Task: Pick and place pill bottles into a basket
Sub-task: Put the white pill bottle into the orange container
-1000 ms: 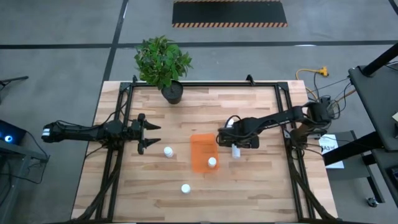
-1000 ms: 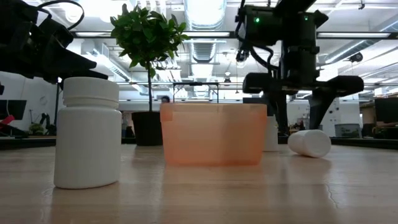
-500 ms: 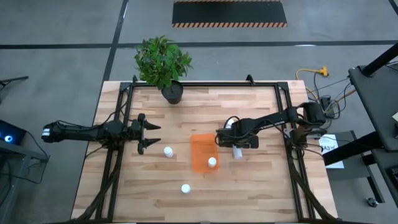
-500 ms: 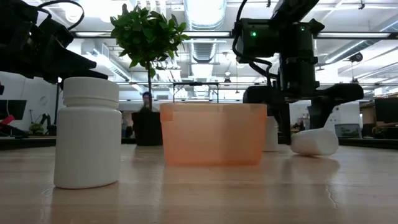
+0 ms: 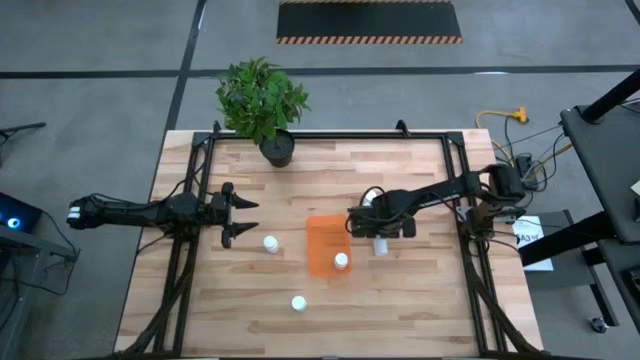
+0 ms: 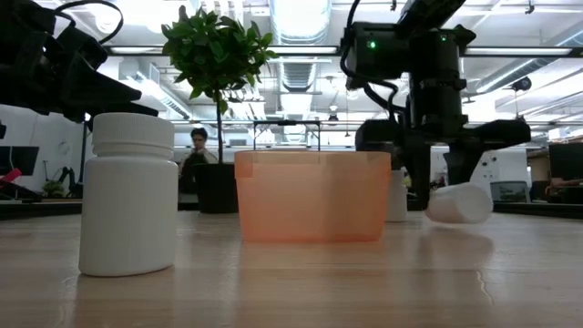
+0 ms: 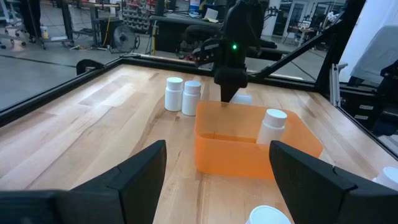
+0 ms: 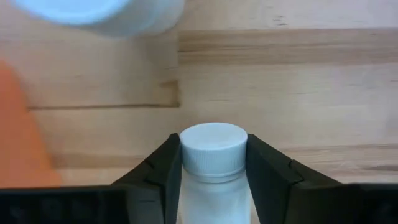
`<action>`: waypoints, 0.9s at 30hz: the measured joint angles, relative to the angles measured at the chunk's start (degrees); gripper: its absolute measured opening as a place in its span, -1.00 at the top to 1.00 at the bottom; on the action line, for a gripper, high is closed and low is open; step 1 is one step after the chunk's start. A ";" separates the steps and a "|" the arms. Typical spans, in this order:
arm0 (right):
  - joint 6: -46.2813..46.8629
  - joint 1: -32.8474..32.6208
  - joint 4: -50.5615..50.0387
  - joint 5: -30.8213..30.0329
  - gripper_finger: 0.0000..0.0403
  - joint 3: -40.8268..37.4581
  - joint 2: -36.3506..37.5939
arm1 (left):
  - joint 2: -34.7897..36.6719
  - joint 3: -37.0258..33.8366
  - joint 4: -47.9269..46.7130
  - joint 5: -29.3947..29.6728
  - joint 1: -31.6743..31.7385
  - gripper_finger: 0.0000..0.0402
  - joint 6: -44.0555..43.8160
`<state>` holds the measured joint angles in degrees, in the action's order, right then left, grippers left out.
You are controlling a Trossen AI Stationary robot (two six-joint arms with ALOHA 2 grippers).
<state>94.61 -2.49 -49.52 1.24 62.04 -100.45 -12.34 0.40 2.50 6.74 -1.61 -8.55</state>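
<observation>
the right gripper (image 5: 381,240) is seen just beside the orange basket (image 5: 322,246), on its right side, with its fingers (image 8: 163,167) clamped on the sides of a lying pill bottle (image 8: 212,163). in the low view that bottle (image 6: 458,202) is held slightly above the wooden table (image 5: 420,300). one pill bottle (image 5: 341,261) stands inside the basket. two more (image 5: 270,243) (image 5: 298,302) stand on the table to the basket's left and front. the left gripper (image 5: 243,216) is held spread apart, well away, near the table's left edge.
</observation>
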 joint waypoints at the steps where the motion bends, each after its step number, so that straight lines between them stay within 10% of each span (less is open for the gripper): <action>1: -0.35 -0.24 0.08 -0.12 0.35 0.23 0.32 | 0.00 0.00 0.00 0.00 -0.02 -0.33 0.00; 27: 1.79 -17.36 -4.08 -41.16 0.35 13.25 5.62 | -0.17 0.00 -0.04 0.00 -0.02 -0.33 0.00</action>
<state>96.40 -19.84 -53.60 -39.92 75.29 -94.83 -12.51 0.40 2.46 6.74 -1.63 -8.56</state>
